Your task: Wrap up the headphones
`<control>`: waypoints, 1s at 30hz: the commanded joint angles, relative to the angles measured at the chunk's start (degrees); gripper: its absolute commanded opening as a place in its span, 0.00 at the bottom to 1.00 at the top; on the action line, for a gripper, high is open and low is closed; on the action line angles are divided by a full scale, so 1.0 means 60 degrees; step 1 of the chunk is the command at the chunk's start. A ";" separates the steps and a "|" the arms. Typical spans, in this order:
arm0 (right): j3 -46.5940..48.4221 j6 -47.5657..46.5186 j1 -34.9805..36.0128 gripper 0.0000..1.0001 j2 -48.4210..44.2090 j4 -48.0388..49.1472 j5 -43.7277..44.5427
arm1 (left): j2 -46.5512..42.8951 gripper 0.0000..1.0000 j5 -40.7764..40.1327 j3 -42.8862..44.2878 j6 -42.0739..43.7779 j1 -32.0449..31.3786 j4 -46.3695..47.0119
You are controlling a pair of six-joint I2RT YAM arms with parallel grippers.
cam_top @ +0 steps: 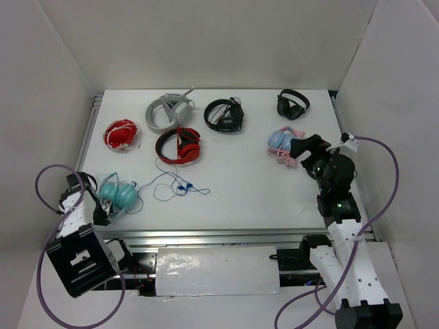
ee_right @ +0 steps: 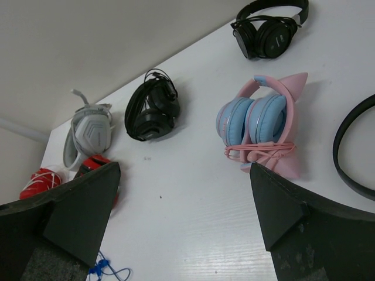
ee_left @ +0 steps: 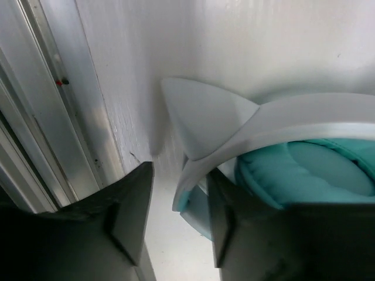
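Right, I have the left gripper (ee_left: 180, 173) about half open at the near left corner of the tabletop (cam_top: 260, 195), its jaws straddling the white band of the teal headphones (cam_top: 118, 194), with a gap beside one finger, so nothing is clamped. Their blue cable (cam_top: 171, 186) sprawls loose rightward, below the red-and-black headphones (cam_top: 180, 145). The right gripper (ee_right: 184, 170) gapes wide and empty by the pale blue-and-pink headphones (ee_right: 258, 126)

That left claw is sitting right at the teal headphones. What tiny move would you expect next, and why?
Probably closing the left gripper onto the white band of the headphones. The band sits between its parted jaws with a gap on one side, so nothing is gripped yet, and the blue cable lies loose beside them, unwrapped.
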 commanded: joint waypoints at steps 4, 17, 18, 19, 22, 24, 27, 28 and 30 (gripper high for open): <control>0.0384 -0.0091 0.0066 1.00 0.0048 -0.0095 0.0045 | -0.0085 0.29 -0.0709 0.0454 -0.0326 -0.0630 0.0120; 0.0663 -0.0398 0.0095 1.00 -0.0376 -0.0578 -0.0905 | 0.0092 0.00 -0.1456 0.1801 0.0405 -0.2797 0.0164; 0.0663 -0.0428 0.0110 1.00 -0.0449 -0.0535 -0.1009 | -0.0040 0.00 -0.1748 0.1919 0.0478 -0.3119 0.0149; 0.0663 -0.0544 0.0211 1.00 -0.0493 -0.0505 -0.1228 | -0.0142 0.00 -0.1939 0.2239 0.0551 -0.3847 0.0048; 0.0634 -0.0749 0.0373 1.00 -0.0450 -0.0403 -0.1536 | -0.0260 0.00 -0.2394 0.2958 0.0916 -0.5243 0.0003; 0.0590 -0.0867 0.0607 1.00 -0.0289 -0.0257 -0.1916 | -0.0348 0.00 -0.2381 0.3207 0.1268 -0.6295 0.0206; 0.0561 -0.1218 0.0944 1.00 -0.0025 0.0094 -0.2821 | -0.0466 0.00 -0.1870 0.3428 0.2495 -0.7511 0.1186; 0.0503 -0.1422 0.1032 1.00 0.0178 0.0183 -0.3160 | -0.0422 0.00 -0.1476 0.3457 0.2732 -0.7836 0.1436; 0.0516 -0.1526 0.1324 1.00 0.0457 0.0417 -0.4021 | -0.0262 0.00 -0.1078 0.3632 0.3390 -0.8857 0.2167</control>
